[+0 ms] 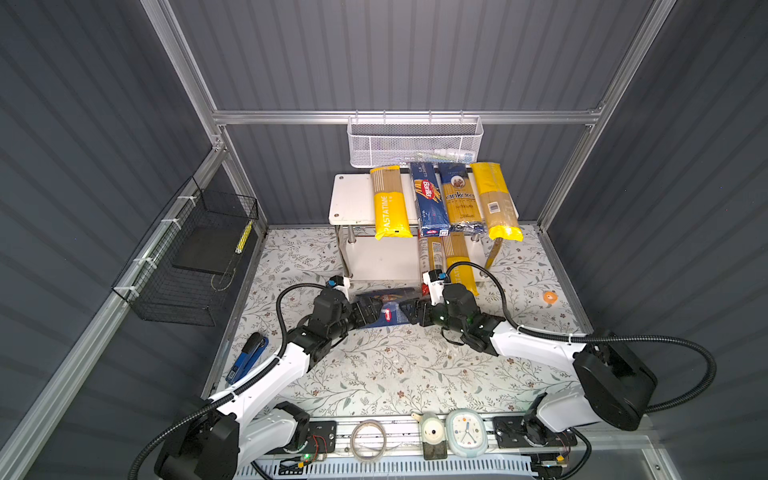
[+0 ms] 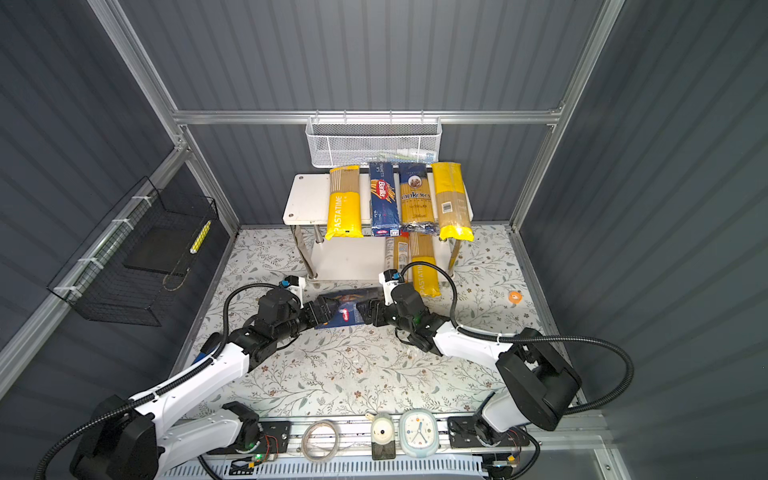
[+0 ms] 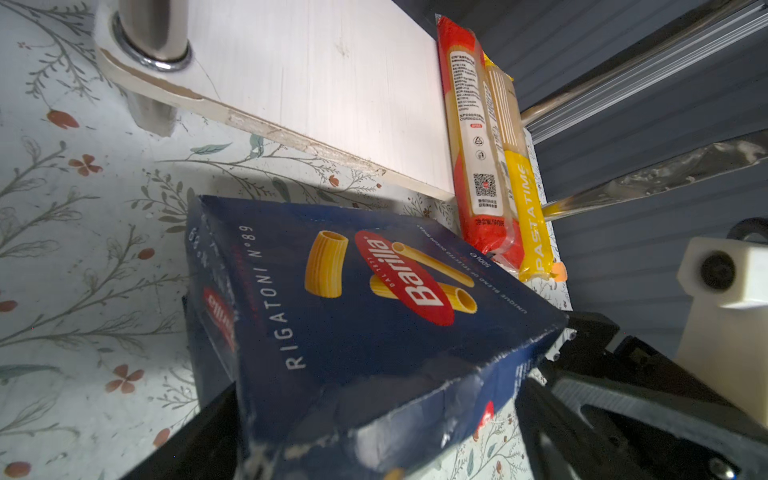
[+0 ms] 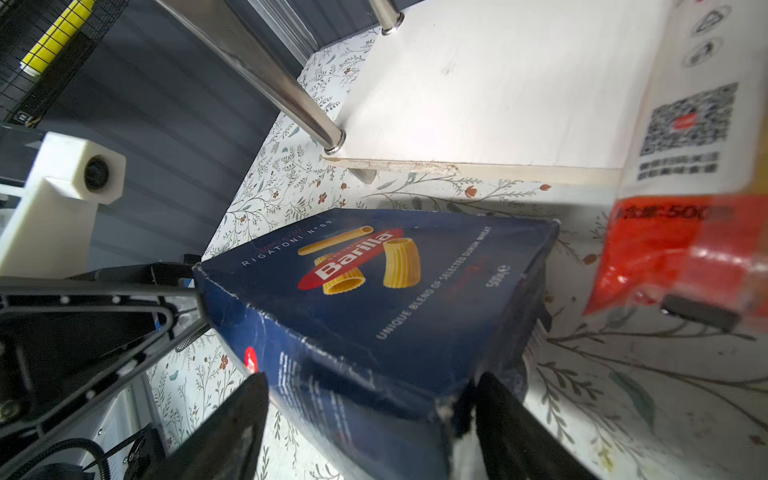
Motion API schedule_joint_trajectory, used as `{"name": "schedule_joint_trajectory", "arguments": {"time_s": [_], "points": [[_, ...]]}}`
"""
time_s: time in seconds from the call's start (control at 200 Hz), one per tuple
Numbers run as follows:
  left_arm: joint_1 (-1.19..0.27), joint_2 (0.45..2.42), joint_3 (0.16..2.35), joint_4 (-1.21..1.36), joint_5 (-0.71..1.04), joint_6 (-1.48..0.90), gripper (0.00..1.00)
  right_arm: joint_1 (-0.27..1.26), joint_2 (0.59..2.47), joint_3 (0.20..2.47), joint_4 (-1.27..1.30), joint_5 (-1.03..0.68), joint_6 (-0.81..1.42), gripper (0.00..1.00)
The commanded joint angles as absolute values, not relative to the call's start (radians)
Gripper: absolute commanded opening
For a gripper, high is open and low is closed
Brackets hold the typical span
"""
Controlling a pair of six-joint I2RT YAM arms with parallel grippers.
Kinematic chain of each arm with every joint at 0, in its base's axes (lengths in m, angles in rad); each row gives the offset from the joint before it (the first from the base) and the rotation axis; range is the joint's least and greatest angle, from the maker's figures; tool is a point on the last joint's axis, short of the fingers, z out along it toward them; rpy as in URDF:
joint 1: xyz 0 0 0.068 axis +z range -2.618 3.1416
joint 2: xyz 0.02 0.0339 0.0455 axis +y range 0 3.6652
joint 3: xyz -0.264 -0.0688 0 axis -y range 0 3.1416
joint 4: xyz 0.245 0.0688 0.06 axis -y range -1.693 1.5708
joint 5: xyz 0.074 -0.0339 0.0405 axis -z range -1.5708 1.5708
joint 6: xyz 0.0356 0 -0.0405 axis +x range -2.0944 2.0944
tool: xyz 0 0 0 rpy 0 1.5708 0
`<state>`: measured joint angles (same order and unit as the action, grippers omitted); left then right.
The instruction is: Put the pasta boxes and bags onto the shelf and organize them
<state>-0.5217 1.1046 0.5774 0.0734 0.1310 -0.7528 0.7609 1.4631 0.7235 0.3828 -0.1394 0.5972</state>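
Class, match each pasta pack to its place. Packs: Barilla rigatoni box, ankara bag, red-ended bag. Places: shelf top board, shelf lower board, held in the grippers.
1. Barilla rigatoni box
2. ankara bag
3. red-ended bag

A. shelf lower board
B. between left gripper and right gripper
C. shelf top board

Pairs: 1-B, 2-C, 3-A

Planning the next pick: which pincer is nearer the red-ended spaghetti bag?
Right. The right pincer grips the rigatoni box end beside the red-ended spaghetti bag; the left pincer grips its far end.
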Motion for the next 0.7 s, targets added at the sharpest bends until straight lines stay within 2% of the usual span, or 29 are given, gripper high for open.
{"name": "schedule_joint_trajectory", "arguments": {"time_s": [0.0,0.695], "points": [[-0.561,1.094,0.675,0.238,0.308,-0.755,1.0,0.81,1.425,0.8,0.497,-0.301,0.577,0.78],[-0.572,1.106,0.759,0.192,0.318,-0.677,1.0,0.81,1.386,0.887,0.417,-0.264,0.438,0.79]]}}
